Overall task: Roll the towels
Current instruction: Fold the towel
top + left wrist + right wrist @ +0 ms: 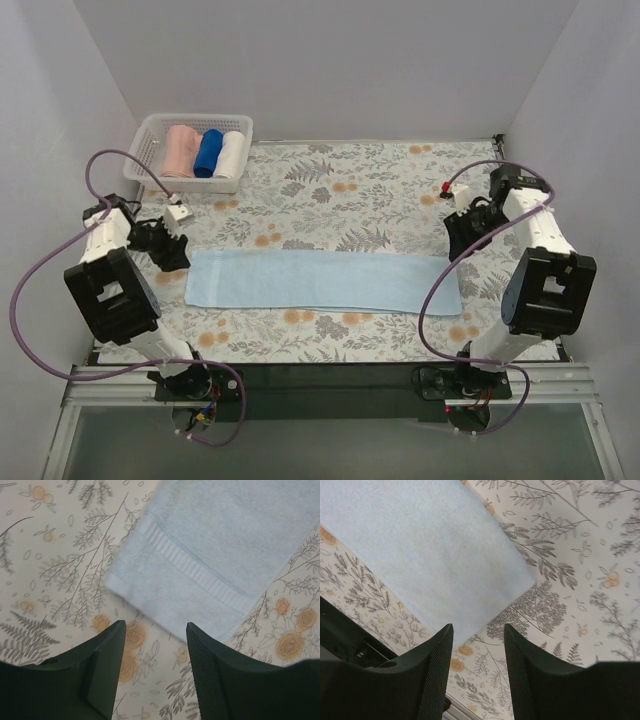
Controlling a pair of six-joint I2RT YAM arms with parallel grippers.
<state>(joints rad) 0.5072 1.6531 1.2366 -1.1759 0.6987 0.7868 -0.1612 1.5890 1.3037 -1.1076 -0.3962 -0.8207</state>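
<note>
One sky-blue towel [320, 281] between left claw [172, 254] and right claw [462, 242]

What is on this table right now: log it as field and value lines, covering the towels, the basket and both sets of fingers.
flat towel: light blue towel, spread lengthwise on the floral table, not yet rolled
basket: white basket, far left corner
in basket: pink roll, dark blue roll, white roll, side by side
left fingers: apart, empty, just off the towel's left end
right fingers: apart, empty, at the towel's right end
</note>
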